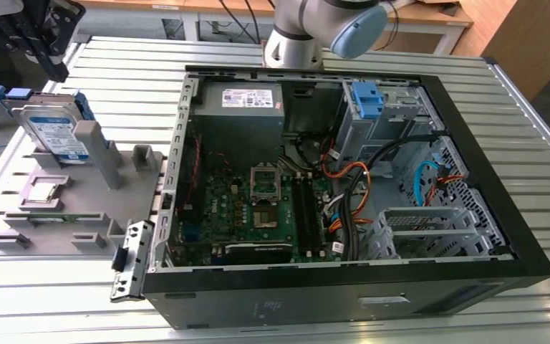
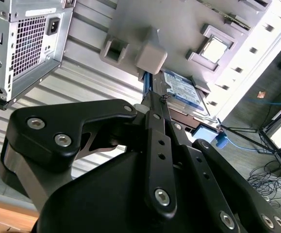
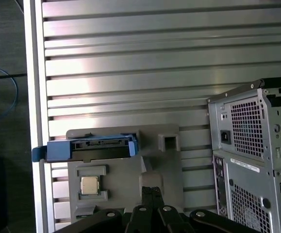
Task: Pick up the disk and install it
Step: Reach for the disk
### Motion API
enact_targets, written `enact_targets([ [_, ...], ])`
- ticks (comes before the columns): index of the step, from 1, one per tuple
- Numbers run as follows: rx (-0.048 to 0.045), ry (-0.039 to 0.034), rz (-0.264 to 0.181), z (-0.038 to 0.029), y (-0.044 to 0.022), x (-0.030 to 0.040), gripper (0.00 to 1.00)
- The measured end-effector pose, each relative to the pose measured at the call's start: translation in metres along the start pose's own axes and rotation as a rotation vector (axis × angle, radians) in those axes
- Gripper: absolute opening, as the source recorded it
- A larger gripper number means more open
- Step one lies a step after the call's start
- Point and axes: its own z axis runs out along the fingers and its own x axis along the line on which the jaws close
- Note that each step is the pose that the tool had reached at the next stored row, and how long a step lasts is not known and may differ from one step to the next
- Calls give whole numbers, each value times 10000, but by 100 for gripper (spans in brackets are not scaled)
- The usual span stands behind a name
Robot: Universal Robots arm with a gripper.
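Note:
The disk (image 1: 55,132) is a silver drive with a white-and-blue label and blue side rails. It stands on edge in a grey holder (image 1: 98,154) at the exterior view's left, beside the open computer case (image 1: 351,186). My gripper (image 1: 55,70) hangs above and behind the disk, apart from it. In both wrist views the black fingers (image 3: 152,196) are pressed together with nothing between them. The first wrist view shows the disk (image 3: 99,148) edge-on ahead of the fingertips. The second wrist view shows the disk's label (image 2: 181,90) just past the fingertips (image 2: 152,104).
The grey fixture plate (image 1: 26,229) also holds a square processor chip (image 1: 46,192). Inside the case are a blue bracket (image 1: 366,100) at a drive bay, orange and blue cables (image 1: 351,179), and the power-supply box (image 1: 241,100). The table (image 1: 256,315) is slatted metal.

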Motion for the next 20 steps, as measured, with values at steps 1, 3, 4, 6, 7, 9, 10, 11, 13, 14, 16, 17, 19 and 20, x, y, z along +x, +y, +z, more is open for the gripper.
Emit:
enact_targets([
  [1, -1, -1, 2, 5, 0, 7, 11],
  [3, 0, 0, 6, 14, -1, 22, 11],
  [4, 0, 0, 8, 15, -2, 28, 11],
  [6, 1, 1, 9, 15, -3, 35, 11],
  [7, 1, 1, 8, 15, -3, 35, 11],
  [9, 0, 0, 10, 16, -3, 36, 11],
  [10, 0, 0, 9, 16, -3, 37, 11],
  [11, 0, -1, 10, 16, -3, 37, 11],
  [13, 0, -1, 9, 23, -3, 38, 11],
  [14, -1, -1, 9, 29, -4, 38, 11],
  [16, 0, -1, 9, 41, -4, 39, 11],
  [17, 0, 0, 10, 47, -4, 40, 11],
  [19, 0, 0, 10, 59, -5, 43, 11],
  [20, 1, 0, 10, 62, -6, 46, 11],
])
